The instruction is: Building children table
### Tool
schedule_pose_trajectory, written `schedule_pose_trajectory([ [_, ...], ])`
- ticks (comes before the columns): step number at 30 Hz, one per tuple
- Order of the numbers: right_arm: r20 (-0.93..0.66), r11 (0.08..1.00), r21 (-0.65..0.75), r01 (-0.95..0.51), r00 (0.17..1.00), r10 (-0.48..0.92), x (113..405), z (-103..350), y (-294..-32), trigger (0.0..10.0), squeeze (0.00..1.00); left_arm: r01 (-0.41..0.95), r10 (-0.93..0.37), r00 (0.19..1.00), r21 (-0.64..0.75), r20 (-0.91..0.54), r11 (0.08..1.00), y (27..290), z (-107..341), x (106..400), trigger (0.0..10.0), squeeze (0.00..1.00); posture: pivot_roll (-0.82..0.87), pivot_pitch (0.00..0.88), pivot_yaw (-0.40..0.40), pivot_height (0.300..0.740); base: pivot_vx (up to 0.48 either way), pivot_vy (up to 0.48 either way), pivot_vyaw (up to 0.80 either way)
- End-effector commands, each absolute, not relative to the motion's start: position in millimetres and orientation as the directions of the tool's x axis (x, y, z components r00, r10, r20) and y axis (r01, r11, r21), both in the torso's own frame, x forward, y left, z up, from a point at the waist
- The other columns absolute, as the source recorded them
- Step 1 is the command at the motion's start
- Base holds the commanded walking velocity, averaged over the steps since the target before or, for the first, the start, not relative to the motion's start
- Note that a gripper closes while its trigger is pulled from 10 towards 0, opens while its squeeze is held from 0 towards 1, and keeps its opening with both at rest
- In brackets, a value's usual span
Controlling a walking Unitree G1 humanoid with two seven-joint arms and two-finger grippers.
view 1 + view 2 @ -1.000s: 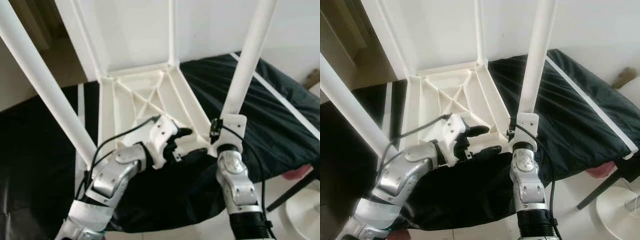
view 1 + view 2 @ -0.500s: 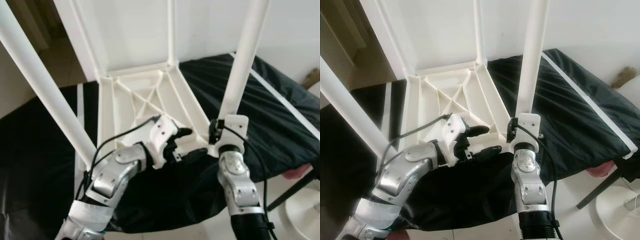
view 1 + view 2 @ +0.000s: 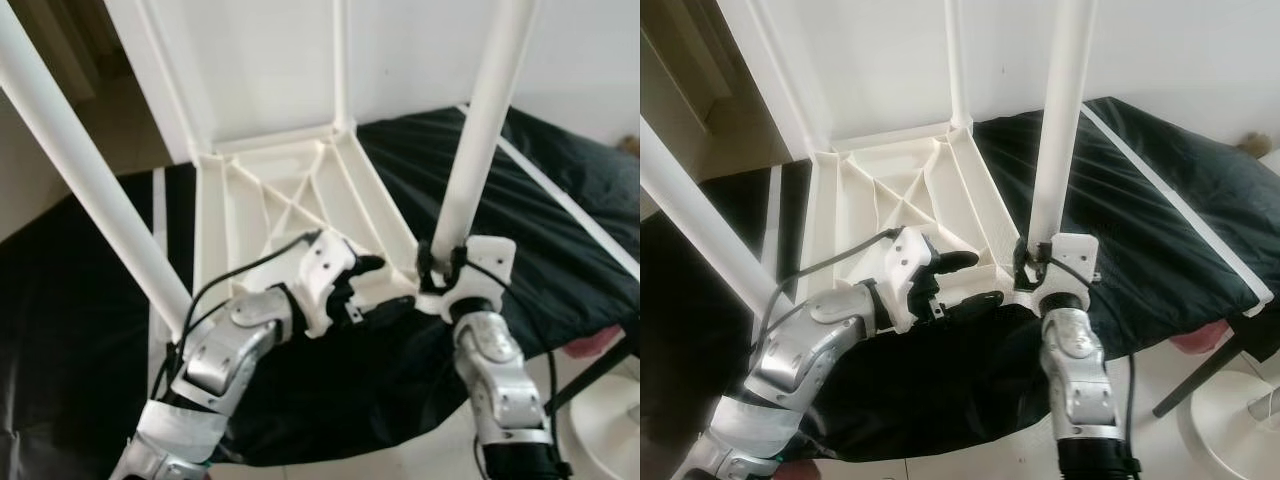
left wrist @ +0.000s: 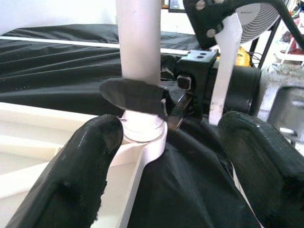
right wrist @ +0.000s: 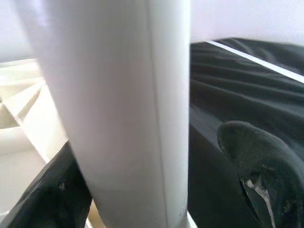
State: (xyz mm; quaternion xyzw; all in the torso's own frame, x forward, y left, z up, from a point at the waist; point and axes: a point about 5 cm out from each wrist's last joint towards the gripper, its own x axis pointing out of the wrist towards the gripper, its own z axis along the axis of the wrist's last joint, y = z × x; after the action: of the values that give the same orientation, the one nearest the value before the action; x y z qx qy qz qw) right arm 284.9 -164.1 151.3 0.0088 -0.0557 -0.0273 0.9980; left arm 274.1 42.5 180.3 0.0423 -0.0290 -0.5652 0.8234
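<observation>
white plastic tabletop (image 3: pixel 290 200) lies upside down on a black sheet (image 3: pixel 560 220), four legs standing. right gripper (image 3: pixel 440 265), jaws open around the near-right leg (image 3: pixel 480 130) at its socket, seemingly seating it. left gripper (image 3: pixel 365 285), jaws apart, braces the near edge.

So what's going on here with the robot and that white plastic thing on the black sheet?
A small white plastic table lies upside down on a black cloth, legs pointing up. The right gripper is at the base of the near right white tubular leg, fingers either side of it where it enters its corner socket. The left gripper rests open at the table's near edge beside that socket.
</observation>
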Motion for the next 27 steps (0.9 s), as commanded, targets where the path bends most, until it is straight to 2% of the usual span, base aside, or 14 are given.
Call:
schedule_pose_trajectory([
  [1,0.120,0.999,0.028,0.024,0.992,-0.027,283,150,-169,10.0,1.00,0.946,-0.951,0.309,0.108,-0.006,0.306,42,181,273,10.0,0.00,-0.06,0.000,0.080,0.740,0.000,0.000,0.00],
  [3,0.122,1.000,0.014,-0.010,0.993,0.008,284,151,-173,10.0,1.00,0.946,-0.951,0.309,0.108,-0.006,0.306,42,182,273,10.0,0.00,-0.06,0.000,0.080,0.740,0.000,0.000,0.00],
  [4,0.121,0.996,-0.021,-0.087,0.989,0.089,287,151,-180,10.0,0.18,0.946,-0.951,0.308,0.108,-0.005,0.306,41,182,273,10.0,0.00,-0.06,0.000,0.080,0.740,0.000,0.000,0.00],
  [6,0.113,0.988,-0.049,-0.146,0.982,0.151,289,152,-183,10.0,0.18,0.946,-0.951,0.309,0.108,-0.005,0.306,41,182,273,10.0,0.00,-0.06,0.000,0.080,0.740,0.000,0.000,0.00],
  [7,0.100,0.970,-0.079,-0.230,0.966,0.237,292,152,-186,10.0,0.00,0.946,-0.951,0.308,0.109,-0.005,0.306,41,182,273,10.0,0.00,-0.06,0.000,0.083,0.740,0.000,0.000,0.00],
  [12,0.068,0.914,-0.103,-0.392,0.914,0.400,299,153,-189,10.0,0.00,0.946,-0.952,0.307,0.112,-0.003,0.305,41,183,274,10.0,0.00,-0.06,0.000,0.083,0.740,0.000,0.000,0.00],
  [14,0.068,0.914,-0.103,-0.392,0.914,0.400,299,153,-189,10.0,0.00,0.946,-0.952,0.307,0.112,-0.003,0.305,41,183,274,10.0,0.00,-0.06,0.000,0.083,0.740,0.000,0.000,0.00],
  [16,0.038,0.867,-0.114,-0.486,0.870,0.492,303,154,-187,10.0,0.00,0.945,-0.951,0.308,0.114,-0.003,0.306,41,184,275,10.0,0.00,-0.05,0.000,0.083,0.740,0.000,0.000,0.00],
  [22,-0.006,0.806,-0.158,-0.570,0.817,0.577,311,155,-184,10.0,0.00,0.944,-0.950,0.311,0.118,-0.003,0.308,42,185,275,10.0,0.00,-0.05,0.000,0.083,0.740,0.000,0.000,0.00],
  [23,-0.020,0.782,-0.169,-0.600,0.796,0.606,315,156,-182,9.6,0.00,0.943,-0.950,0.312,0.119,-0.003,0.310,43,185,275,10.0,0.00,-0.04,0.000,0.083,0.740,0.000,0.000,0.00],
  [24,-0.037,0.760,-0.185,-0.624,0.777,0.629,323,157,-181,5.1,0.00,0.942,-0.949,0.315,0.121,-0.003,0.313,43,186,276,10.0,0.00,-0.04,0.000,0.081,0.740,0.000,0.000,0.00],
  [25,-0.037,0.760,-0.185,-0.624,0.777,0.629,323,157,-181,5.1,0.00,0.942,-0.949,0.315,0.121,-0.003,0.313,43,186,276,10.0,0.00,-0.04,0.000,0.081,0.740,0.000,0.000,0.00],
  [26,-0.048,0.750,-0.195,-0.632,0.770,0.636,325,156,-180,0.0,0.00,0.941,-0.948,0.317,0.122,-0.002,0.314,43,186,276,10.0,0.00,-0.03,0.000,0.077,0.740,0.000,0.000,0.00],
  [27,-0.048,0.750,-0.195,-0.632,0.770,0.636,325,156,-180,0.0,0.00,0.941,-0.948,0.317,0.122,-0.002,0.314,43,186,276,10.0,0.00,-0.03,0.000,0.077,0.740,0.000,0.000,0.00],
])
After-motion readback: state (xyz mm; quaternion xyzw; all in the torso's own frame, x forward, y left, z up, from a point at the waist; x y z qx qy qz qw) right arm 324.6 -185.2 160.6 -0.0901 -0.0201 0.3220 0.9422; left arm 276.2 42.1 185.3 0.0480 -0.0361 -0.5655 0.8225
